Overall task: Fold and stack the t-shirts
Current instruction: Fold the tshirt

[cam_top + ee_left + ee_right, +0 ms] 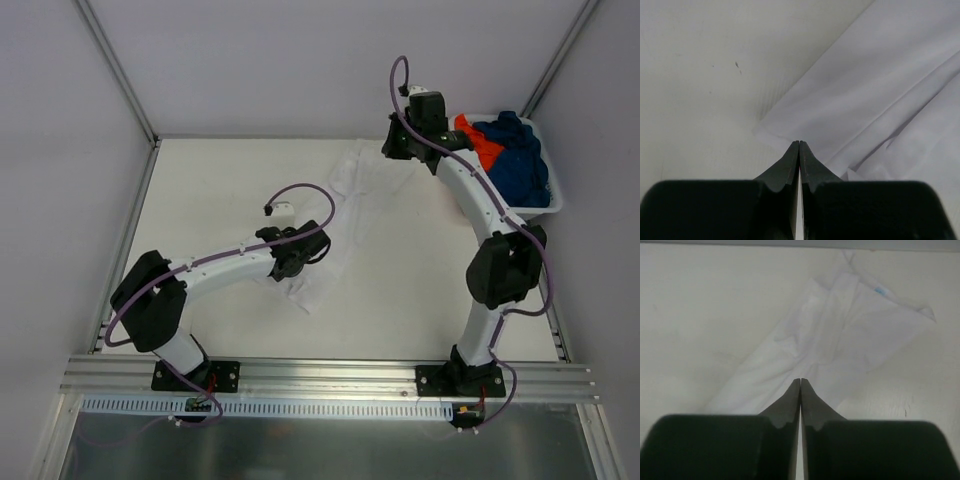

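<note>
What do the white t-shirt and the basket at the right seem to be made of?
White t-shirt: thin matte cloth, likely cotton knit; it lies in soft creases. Basket: seemingly smooth white rigid plastic; thin straight rim holds its shape.

Soft, even light; no hard shadows anywhere.
Top cam: bright, diffuse, only faint shade on the table, mild sheen on the metal rail. Wrist cams dimmer, greyish: my left fingers and right fingers near-black, soft-focus close to lens w/ small glints; white shirt low-contrast, folds barely showing.
</note>
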